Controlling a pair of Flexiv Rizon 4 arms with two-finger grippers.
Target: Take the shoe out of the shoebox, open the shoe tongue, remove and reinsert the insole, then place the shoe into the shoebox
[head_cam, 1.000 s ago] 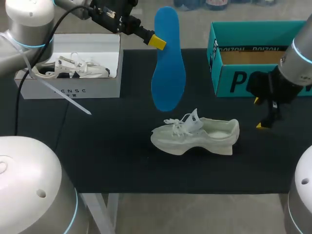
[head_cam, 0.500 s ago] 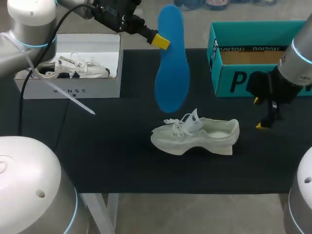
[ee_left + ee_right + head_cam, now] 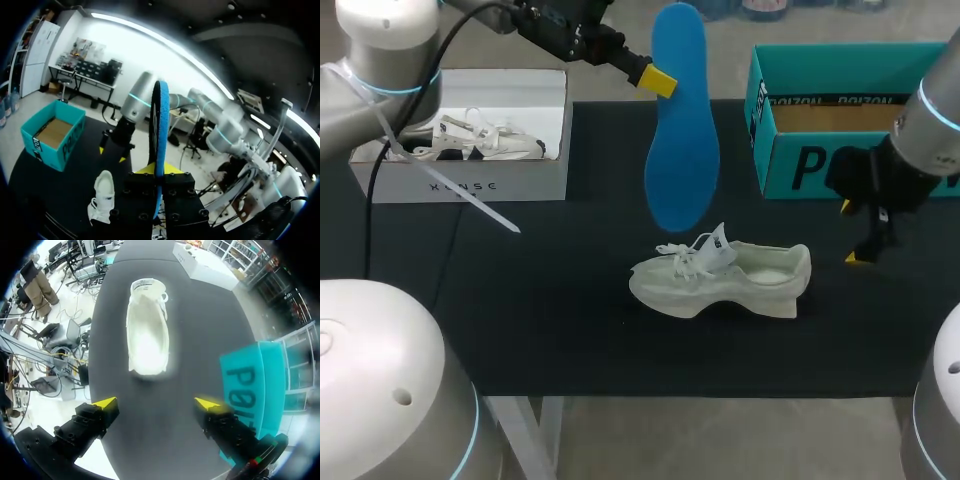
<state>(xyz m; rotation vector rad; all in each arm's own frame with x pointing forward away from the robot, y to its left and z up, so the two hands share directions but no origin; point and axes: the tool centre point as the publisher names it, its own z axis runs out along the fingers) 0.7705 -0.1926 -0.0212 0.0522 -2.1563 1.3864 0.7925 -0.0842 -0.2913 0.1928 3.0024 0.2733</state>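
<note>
- The left hand (image 3: 660, 82) is shut tight on the blue insole (image 3: 682, 150), near its upper end.
- The insole hangs in the air over the middle of the worktop (image 3: 550, 300), just above the shoe (image 3: 720, 275).
- The right hand (image 3: 156, 402) is wide open and holds nothing.
- The insole looks light, thin and bendy, so it may flop. Holding it by one end seems best.
- From above, the toe end inside the shoe is hidden.

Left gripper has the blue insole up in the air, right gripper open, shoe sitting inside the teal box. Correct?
Not the last part. The shoe lies on the table, outside the teal box, as the head view shows. The left gripper does hold the blue insole in the air, and the right gripper is open.
</note>
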